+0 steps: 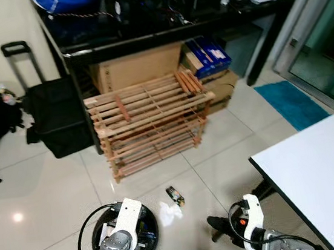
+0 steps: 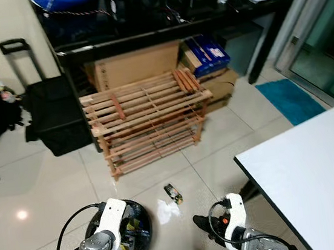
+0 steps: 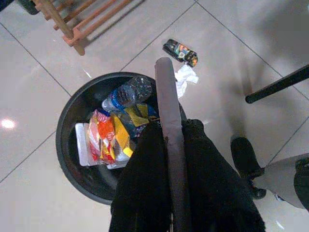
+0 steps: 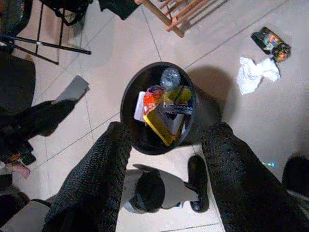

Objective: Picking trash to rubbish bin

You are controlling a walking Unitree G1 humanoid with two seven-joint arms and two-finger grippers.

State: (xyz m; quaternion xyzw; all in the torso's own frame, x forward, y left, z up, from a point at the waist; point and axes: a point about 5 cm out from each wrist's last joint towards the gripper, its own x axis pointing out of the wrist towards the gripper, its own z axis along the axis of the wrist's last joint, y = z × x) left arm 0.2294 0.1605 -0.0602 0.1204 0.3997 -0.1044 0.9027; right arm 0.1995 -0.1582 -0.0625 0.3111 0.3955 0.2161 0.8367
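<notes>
**A:** So the bin (image 4: 159,108) is sitting right under the left gripper (image 3: 166,145), already stuffed with a bottle (image 3: 128,92) and wrappers (image 3: 108,137). That gripper's fingers are looking pressed together with a flat grey strip in them. The right gripper (image 4: 166,159) is hanging spread wide and empty, with the bin just ahead of its fingertips.

**B:** And the leftover trash?

**A:** A crumpled white tissue (image 1: 170,212) is lying on the tiles just beyond the bin from the left gripper, between the two arms. The dark snack wrapper (image 1: 175,195) is sitting right next to it, a bit farther out toward the wooden rack (image 1: 148,124).

**B:** What's worrying you?

**A:** Mostly the bin itself, I'm guessing. It's sitting so close to both arms that a reach for the tissue is risking a knock on the rim, and it looks light enough to tip. Then the tissue: it's flat and soft, so long fingers could be scraping tile and sliding it away. And the wrapper is looking glossy, so it may be slipping out of a pinch.
</notes>
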